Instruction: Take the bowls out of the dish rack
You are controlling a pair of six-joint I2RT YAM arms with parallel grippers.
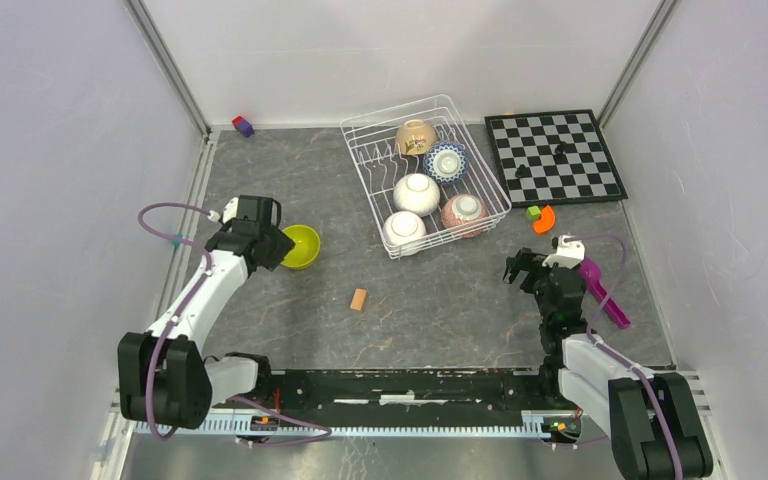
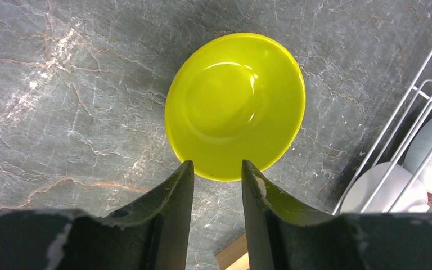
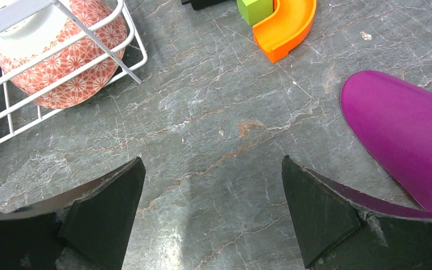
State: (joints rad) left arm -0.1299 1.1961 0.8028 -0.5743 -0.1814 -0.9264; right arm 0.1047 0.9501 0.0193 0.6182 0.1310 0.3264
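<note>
Fingers (image 2: 169,214) by glossy bowl (image 2: 235,104) (lime-green)

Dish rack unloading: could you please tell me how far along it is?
Done: the lime-green ceramic bowl sits on the grey table, outside the white wire dish rack. In hand: nothing; left hand and right hand are both open. Left: beige bowl, blue-and-white bowl, pink-red bowl and two white bowls in the rack.
</note>
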